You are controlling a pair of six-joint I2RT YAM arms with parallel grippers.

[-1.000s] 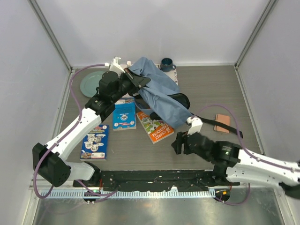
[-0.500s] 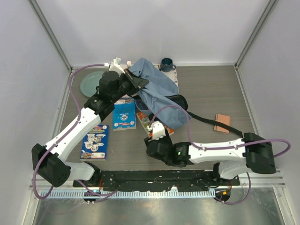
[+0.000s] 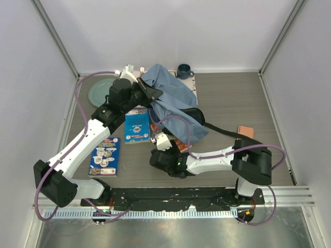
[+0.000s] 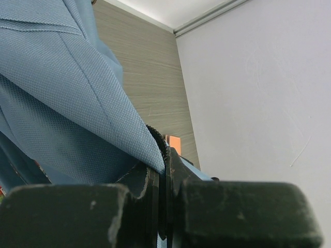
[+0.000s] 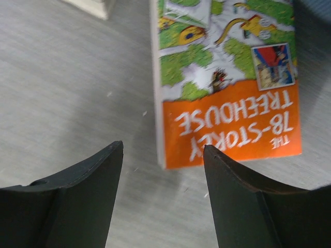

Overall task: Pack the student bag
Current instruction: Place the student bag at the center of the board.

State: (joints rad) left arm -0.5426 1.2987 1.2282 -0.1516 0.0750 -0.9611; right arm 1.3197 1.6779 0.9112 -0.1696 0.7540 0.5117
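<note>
Low centre, my right gripper (image 5: pixel 163 155) hangs with jaws spread over the near corner of the orange book (image 5: pixel 227 129), lined up to take it. Farther back, upper centre, my left gripper (image 3: pixel 148 90) is clamped on the rim of the bag (image 3: pixel 176 101), lifting it, I reckon, to hold the mouth open.

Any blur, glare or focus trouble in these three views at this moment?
Top external: evenly lit and sharp, shadows soft. Left wrist: student bag weave crisp, the left pincer dark and soft in close-up. Right wrist: slightly soft overall, yet the book title still reads; right pincer dark, no glare.
</note>
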